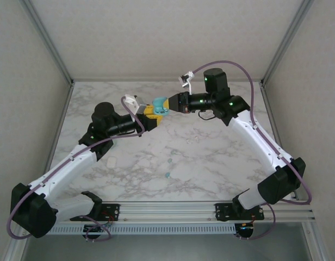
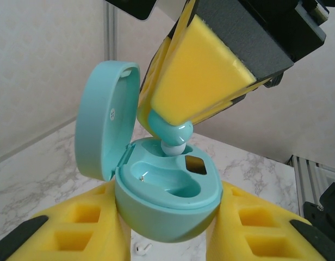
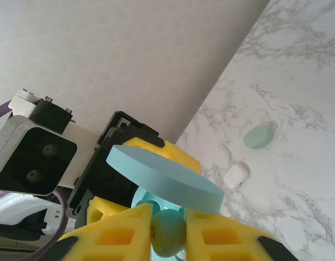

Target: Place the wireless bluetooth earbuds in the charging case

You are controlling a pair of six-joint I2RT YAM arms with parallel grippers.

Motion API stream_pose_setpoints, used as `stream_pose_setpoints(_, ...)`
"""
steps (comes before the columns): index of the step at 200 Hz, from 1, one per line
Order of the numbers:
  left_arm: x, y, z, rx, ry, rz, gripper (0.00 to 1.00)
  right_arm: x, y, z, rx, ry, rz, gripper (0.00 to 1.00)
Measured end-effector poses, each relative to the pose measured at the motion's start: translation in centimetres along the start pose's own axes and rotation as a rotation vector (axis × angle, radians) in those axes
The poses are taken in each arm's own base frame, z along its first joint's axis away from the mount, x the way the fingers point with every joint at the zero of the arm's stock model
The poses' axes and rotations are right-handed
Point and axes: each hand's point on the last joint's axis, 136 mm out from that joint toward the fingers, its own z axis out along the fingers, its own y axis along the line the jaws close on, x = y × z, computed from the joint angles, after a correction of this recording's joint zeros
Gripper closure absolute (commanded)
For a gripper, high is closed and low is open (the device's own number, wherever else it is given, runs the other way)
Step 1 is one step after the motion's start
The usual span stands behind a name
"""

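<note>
Earbud (image 2: 172, 134) pinched tight in my right gripper (image 3: 167, 239): lower it straight into the case (image 2: 156, 187) my left gripper (image 2: 167, 231) clamps.

The glossy teal plastic clamshell charging case (image 2: 167, 201) is showing one even pale teal inside and out, broken by a small dark window on its deck. The rounded glossy teal earbud (image 2: 172, 133) is carrying a white tip. The blocky right fingers (image 2: 200, 70) and left fingers (image 2: 105, 239) are glowing bright yellow with black edging. The polished stone table (image 1: 211, 163) is displaying white marble with grey veining, and a pale mint oval case (image 3: 258, 136) and a white rounded case (image 3: 236, 175) are standing out against it.
</note>
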Motion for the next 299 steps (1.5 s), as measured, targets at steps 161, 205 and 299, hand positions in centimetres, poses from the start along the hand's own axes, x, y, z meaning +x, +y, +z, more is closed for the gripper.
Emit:
stream_pose_setpoints(161,0.4,0.4,0.2,-0.01,0.011,-0.009,0.77,0.0,-0.6,0.1,0.045,0.03,0.004,0.67)
stream_pose_setpoints(205,0.4,0.6,0.2,-0.022,0.01,-0.01,0.77,-0.3,-1.0,0.0,0.075,0.011,0.008,0.58)
stream_pose_setpoints(299,0.2,1.5,0.0,-0.082,0.0,-0.005,0.77,-1.1,0.5,-3.2,0.163,-0.115,-0.021,0.57)
